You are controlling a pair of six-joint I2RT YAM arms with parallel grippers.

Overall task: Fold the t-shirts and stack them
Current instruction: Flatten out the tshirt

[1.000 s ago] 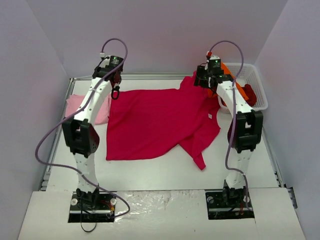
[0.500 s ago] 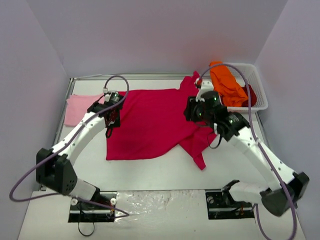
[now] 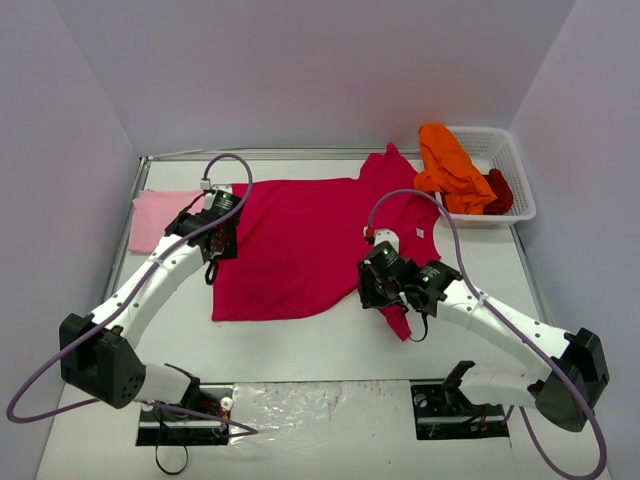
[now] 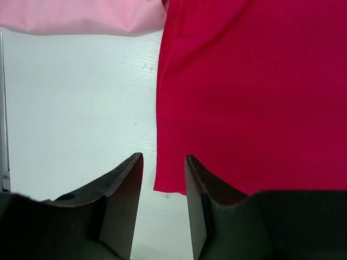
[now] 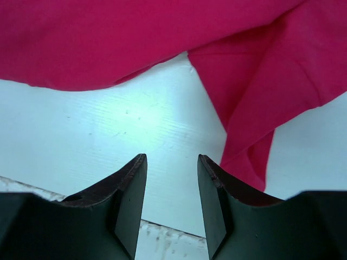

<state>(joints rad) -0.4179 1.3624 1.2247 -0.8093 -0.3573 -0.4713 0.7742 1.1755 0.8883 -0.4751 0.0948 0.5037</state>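
Left fingers (image 4: 122,200) parted, empty, straddling the crimson t-shirt (image 4: 255,92) edge; right fingers (image 5: 127,200) parted, empty, above tabletop (image 5: 108,130) beside its trailing fold.

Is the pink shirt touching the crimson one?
Touching. Left wrist view: the pink shirt runs right up to the crimson shirt along its edge, with no gap between them.

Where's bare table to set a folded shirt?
Free: near table strip between the large crimson-magenta cloth t-shirt's hem and the arm bases; left strip below the pale pink t-shirt. Crowded: far right, white plastic mesh basket holding bright orange t-shirt and dark red t-shirt.
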